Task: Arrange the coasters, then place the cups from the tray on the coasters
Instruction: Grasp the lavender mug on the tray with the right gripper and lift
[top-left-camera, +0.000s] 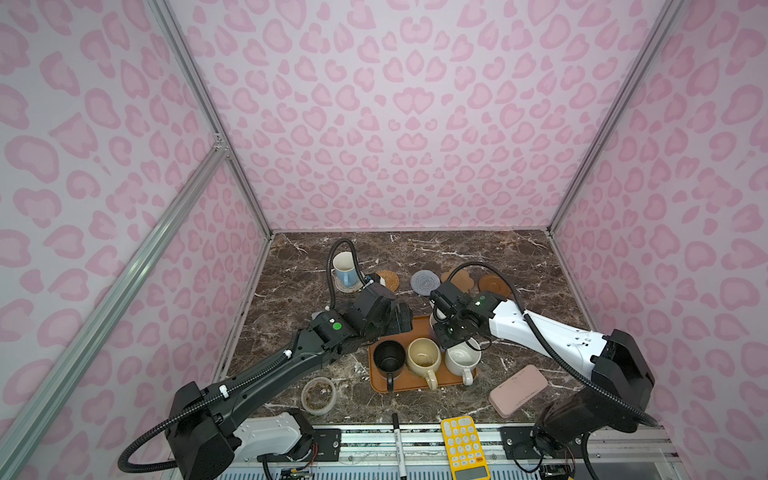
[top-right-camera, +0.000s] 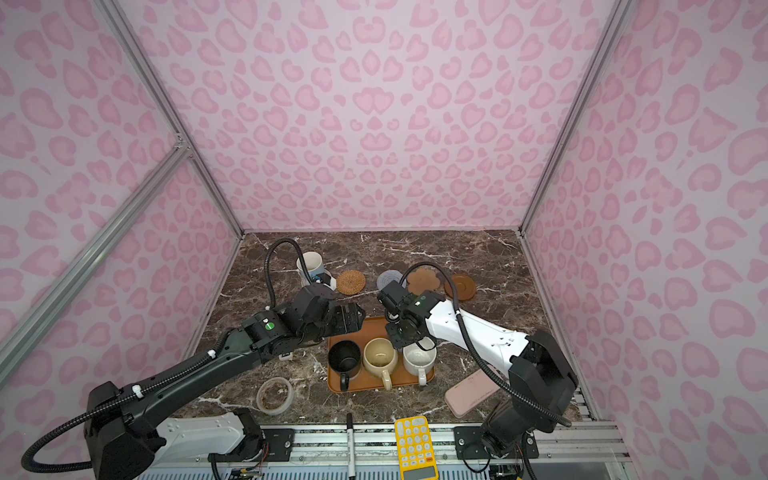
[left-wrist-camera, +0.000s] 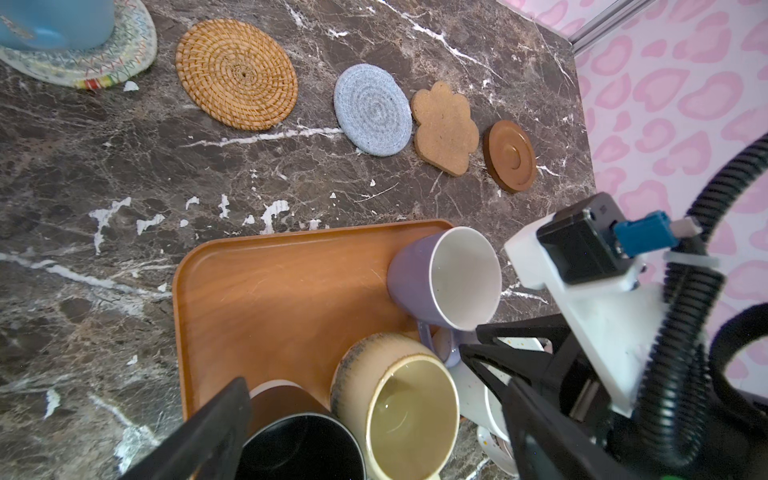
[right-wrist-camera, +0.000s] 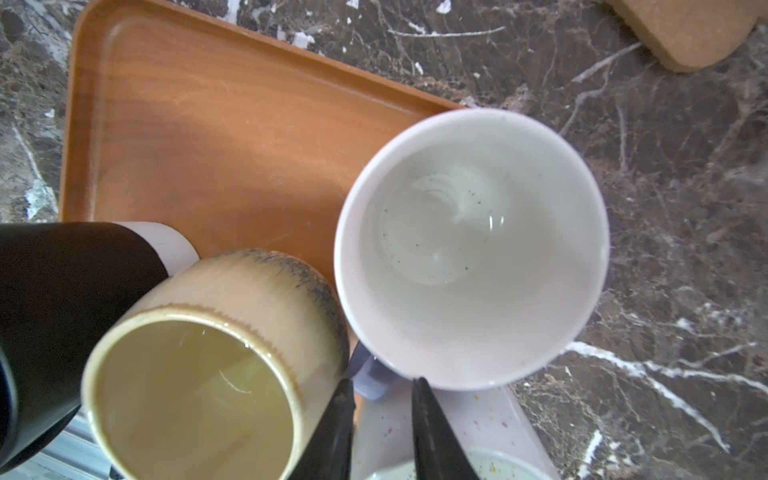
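The light blue cup (top-left-camera: 344, 268) stands on the cream coaster (left-wrist-camera: 124, 54) at the far left. To its right lie the orange-tan (top-left-camera: 388, 279), grey-blue (top-left-camera: 424, 281), flower cork (top-left-camera: 461, 280) and brown wooden (top-left-camera: 494, 283) coasters. On the tray (top-left-camera: 415, 384) stand the black (top-left-camera: 388, 357), cream-yellow (top-left-camera: 423, 357) and white speckled (top-left-camera: 461, 359) cups. At its far right corner is the lavender cup (right-wrist-camera: 469, 249). My right gripper (right-wrist-camera: 381, 386) is part open by the lavender cup's handle (right-wrist-camera: 370, 376), not gripping it yet. My left gripper (left-wrist-camera: 374, 432) hangs open over the tray's far left part, holding nothing.
A clear tape roll (top-left-camera: 318, 395) lies front left of the tray and a pink flat case (top-left-camera: 518, 390) front right. A yellow calculator (top-left-camera: 463, 446) and a black marker (top-left-camera: 398, 440) rest on the front rail. Pink walls close in the table on three sides.
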